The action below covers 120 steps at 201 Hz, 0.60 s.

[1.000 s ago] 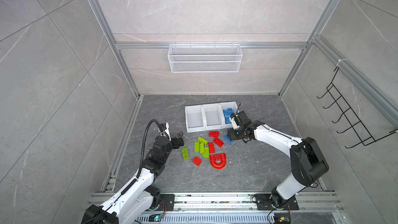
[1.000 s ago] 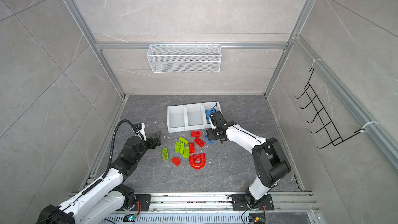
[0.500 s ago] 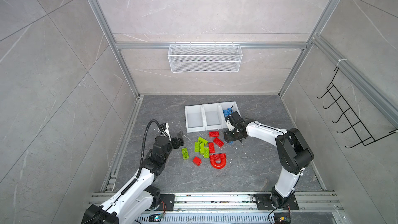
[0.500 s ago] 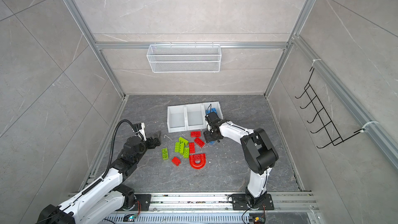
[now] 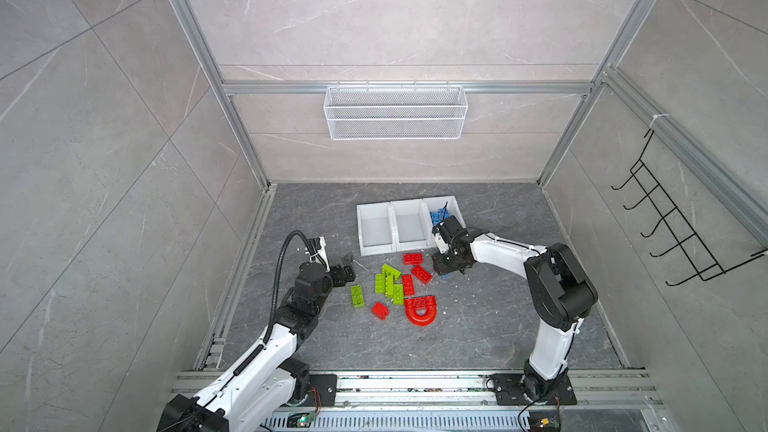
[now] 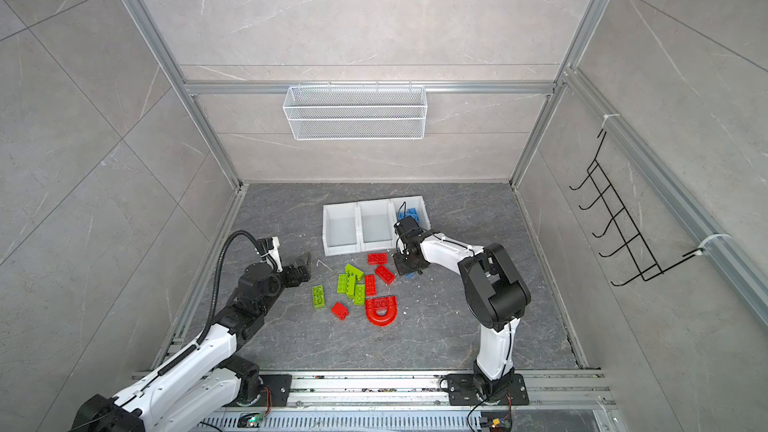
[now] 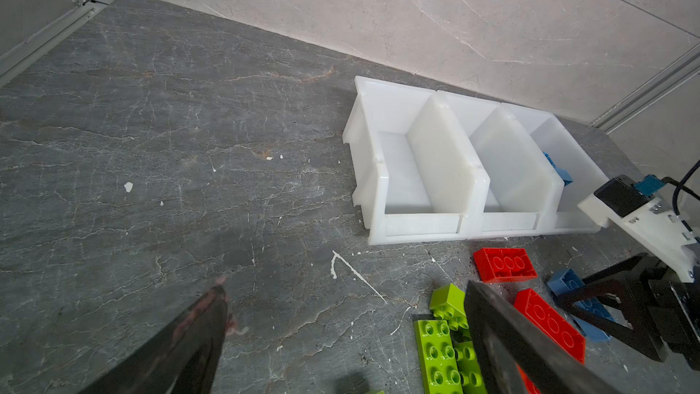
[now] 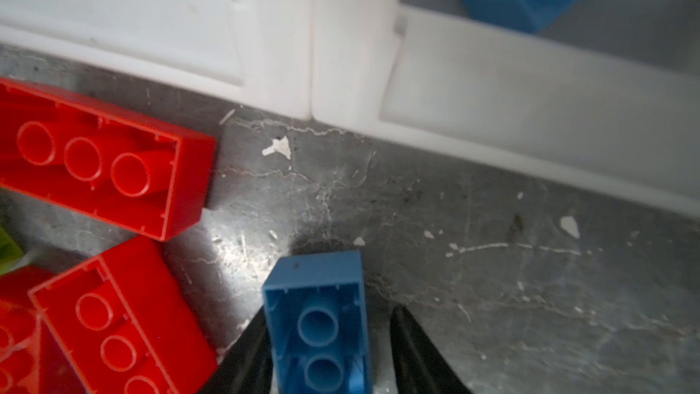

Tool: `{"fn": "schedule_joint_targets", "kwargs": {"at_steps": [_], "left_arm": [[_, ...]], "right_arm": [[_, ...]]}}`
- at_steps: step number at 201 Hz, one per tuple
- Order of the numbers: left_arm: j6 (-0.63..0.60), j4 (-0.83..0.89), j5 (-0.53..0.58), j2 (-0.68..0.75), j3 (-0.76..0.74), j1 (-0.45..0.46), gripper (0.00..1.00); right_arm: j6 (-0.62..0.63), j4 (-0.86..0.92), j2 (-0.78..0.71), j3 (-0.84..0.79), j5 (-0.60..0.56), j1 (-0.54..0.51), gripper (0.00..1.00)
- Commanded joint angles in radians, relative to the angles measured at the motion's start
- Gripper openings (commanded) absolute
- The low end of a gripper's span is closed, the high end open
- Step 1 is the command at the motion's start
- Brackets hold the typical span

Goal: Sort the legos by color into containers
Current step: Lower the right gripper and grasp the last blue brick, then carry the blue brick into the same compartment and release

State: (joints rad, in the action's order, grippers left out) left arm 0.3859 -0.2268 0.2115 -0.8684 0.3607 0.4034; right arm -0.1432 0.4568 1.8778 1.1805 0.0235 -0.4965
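Red and lime green legos lie loose mid-floor: a red arch (image 5: pixel 419 311), green bricks (image 5: pixel 390 284) and red bricks (image 5: pixel 422 274). The three white containers (image 5: pixel 374 249) stand in a row behind them; the right one holds blue bricks (image 5: pixel 438 216). A blue brick (image 8: pixel 318 320) lies studs-down on the floor in front of that bin. My right gripper (image 8: pixel 329 312) (image 5: pixel 446 274) straddles it, one finger against its side and a small gap at the other. My left gripper (image 7: pixel 344 289) (image 5: pixel 347 268) hovers wide open left of the pile, holding nothing.
A white wire basket (image 5: pixel 395 118) hangs on the back wall and a black hook rack (image 5: pixel 681 234) on the right wall. Aluminium rails (image 5: pixel 245 276) edge the floor. A lone green brick (image 5: pixel 357 296) and a small red one (image 5: pixel 380 310) lie nearest my left gripper.
My right gripper has come down from the bin's front to the floor and narrowed its jaws around the blue brick. The left arm has not moved.
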Motion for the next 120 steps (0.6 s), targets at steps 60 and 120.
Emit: {"fn": "schedule_joint_targets", "kwargs": {"at_steps": [60, 120], "left_arm": [[-0.003, -0.013, 0.026, 0.036, 0.015, -0.002, 0.99], [0.001, -0.028, 0.027, 0.026, 0.012, -0.002, 0.99]], "right_arm": [[-0.054, -0.072, -0.089, -0.105, 0.002, -0.007, 0.29], [-0.070, -0.084, -0.215, -0.193, 0.015, -0.003, 0.15]]}}
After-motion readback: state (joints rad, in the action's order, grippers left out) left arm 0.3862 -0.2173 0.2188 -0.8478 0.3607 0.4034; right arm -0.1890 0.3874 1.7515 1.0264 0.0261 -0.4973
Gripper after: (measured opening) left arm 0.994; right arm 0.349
